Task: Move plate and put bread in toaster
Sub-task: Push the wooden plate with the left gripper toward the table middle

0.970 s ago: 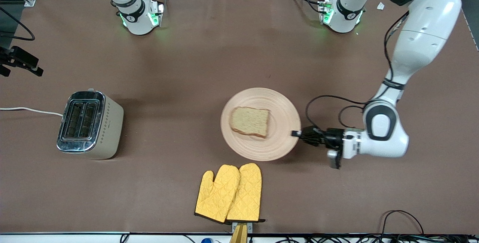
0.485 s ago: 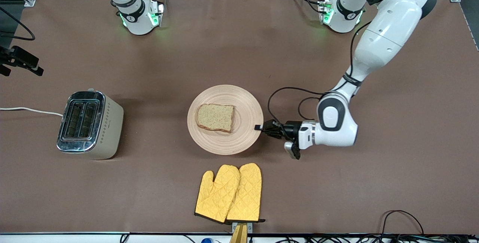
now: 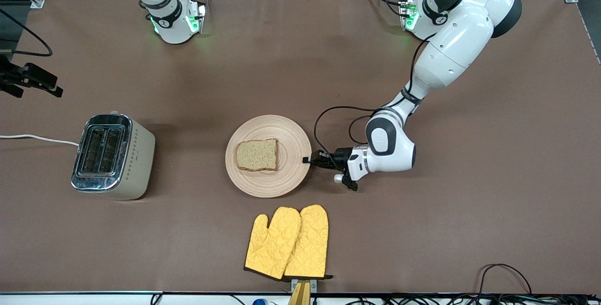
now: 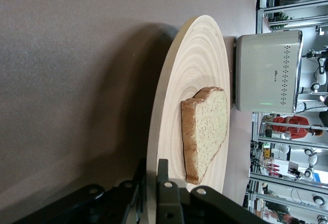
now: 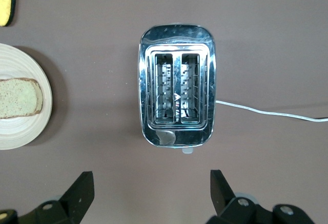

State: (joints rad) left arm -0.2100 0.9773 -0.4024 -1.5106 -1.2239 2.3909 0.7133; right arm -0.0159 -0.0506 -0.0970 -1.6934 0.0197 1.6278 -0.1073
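Note:
The round light-wood plate point(image 3: 292, 141) lies mid-table with the brown bread slice point(image 3: 256, 155) on it. My left gripper point(image 3: 306, 159) is shut on the plate's rim at the edge toward the left arm's end; in the left wrist view one finger is over and one under the rim point(image 4: 152, 170), with the plate point(image 4: 189, 70), bread point(image 4: 207, 126) and toaster point(image 4: 266, 70) ahead. The cream toaster point(image 3: 110, 155) stands toward the right arm's end, slots empty. My right gripper point(image 5: 152, 183) is open and empty, high over the table beside the toaster point(image 5: 177, 93). The plate point(image 5: 20, 131) and bread point(image 5: 18, 98) show there too.
A pair of yellow oven mitts point(image 3: 287, 241) lies nearer the front camera than the plate, by the table's front edge. The toaster's white cord point(image 3: 37, 138) runs off the right arm's end of the table. Brown mat lies between the plate and the toaster.
My left gripper has carried the plate, with the bread on it, toward the toaster. The toaster and mitts have not moved.

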